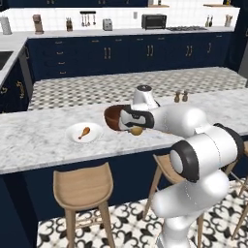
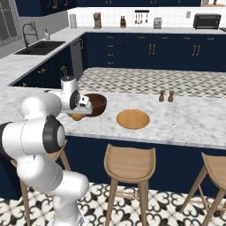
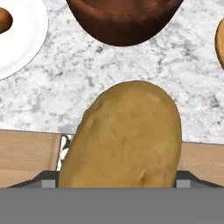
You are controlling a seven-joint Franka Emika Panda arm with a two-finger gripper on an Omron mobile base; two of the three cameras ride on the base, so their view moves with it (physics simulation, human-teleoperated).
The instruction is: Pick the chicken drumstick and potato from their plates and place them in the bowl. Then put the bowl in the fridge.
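My gripper (image 3: 116, 183) is shut on the yellowish-tan potato (image 3: 127, 135), which hangs just above the counter's front edge. The potato (image 1: 137, 130) sits right beside the dark reddish-brown bowl (image 1: 113, 117), on its near side. The bowl (image 2: 96, 104) stands upright on the marble counter, and its near wall (image 3: 124, 22) is visible. The chicken drumstick (image 1: 84, 131) lies on the white plate (image 1: 73, 135), left of the bowl. The light wooden plate (image 2: 133, 119) lies bare to the bowl's right. The fridge is out of view.
Wooden stools (image 1: 83, 186) stand under the counter's front edge. Salt and pepper shakers (image 2: 166, 96) stand at the back of the marble counter (image 2: 185, 123). Navy cabinets and a sink (image 2: 39, 47) line the far walls.
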